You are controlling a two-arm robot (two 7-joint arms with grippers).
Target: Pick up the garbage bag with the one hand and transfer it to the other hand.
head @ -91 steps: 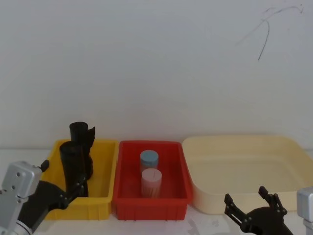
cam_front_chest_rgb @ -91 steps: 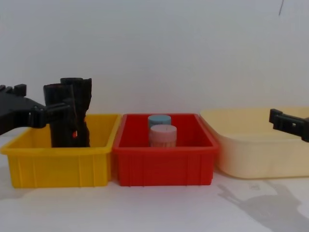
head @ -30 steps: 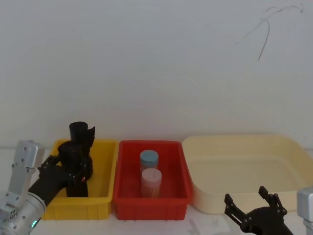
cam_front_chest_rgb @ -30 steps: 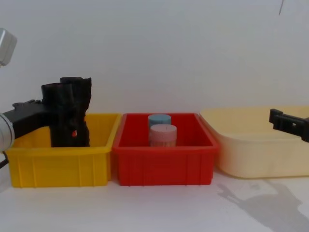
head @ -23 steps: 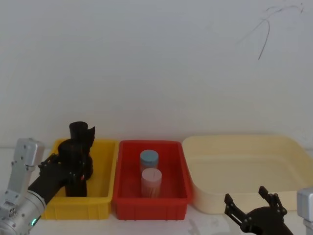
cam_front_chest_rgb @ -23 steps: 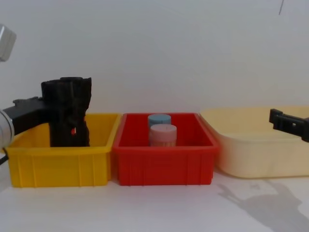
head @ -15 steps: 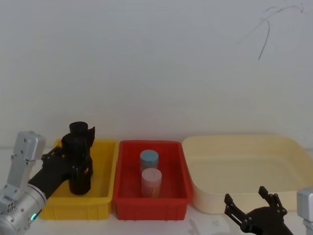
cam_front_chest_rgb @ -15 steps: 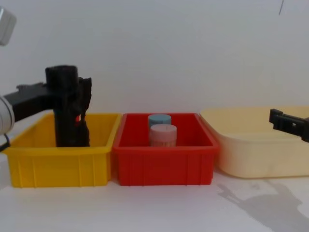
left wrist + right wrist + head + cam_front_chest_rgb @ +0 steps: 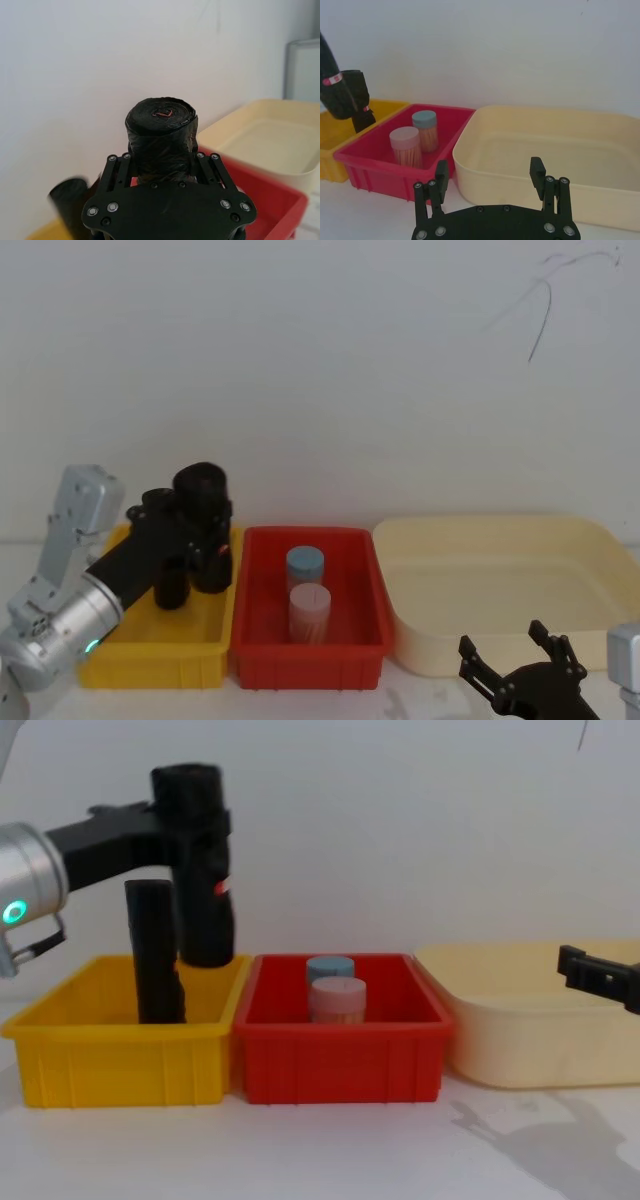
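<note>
Partly hidden, the tall black crinkled-plastic garbage bag roll (image 9: 200, 870) showed its lower length in the left wrist view only as far as the left hand's (image 9: 161, 167) black body allowed. Its top, with a bit of red at the centre, stood clear above. In the chest view the right hand (image 9: 600, 975) was cut off by the right edge, so only a stub of it showed in front of the cream plastic tray (image 9: 540, 1040). The foot of the slimmer black roll (image 9: 152, 950) was hidden behind the near wall of the yellow plastic bin (image 9: 120, 1065).

The left hand was clamped on the garbage bag, one finger on each side of it, gripping well above the small red mark. The bag hung upright in the air over the right part of the yellow bin, its lower end at about rim height. The slimmer roll stood in the bin just to its left.

The right hand hovered low at the near right, above the white desk (image 9: 330, 1150), its fingers spread wide and holding nothing. Between the bin and the tray sat a red plastic bin (image 9: 340, 1065) with a blue-lidded jar (image 9: 330, 968) and a pink-lidded jar (image 9: 337, 1000).
</note>
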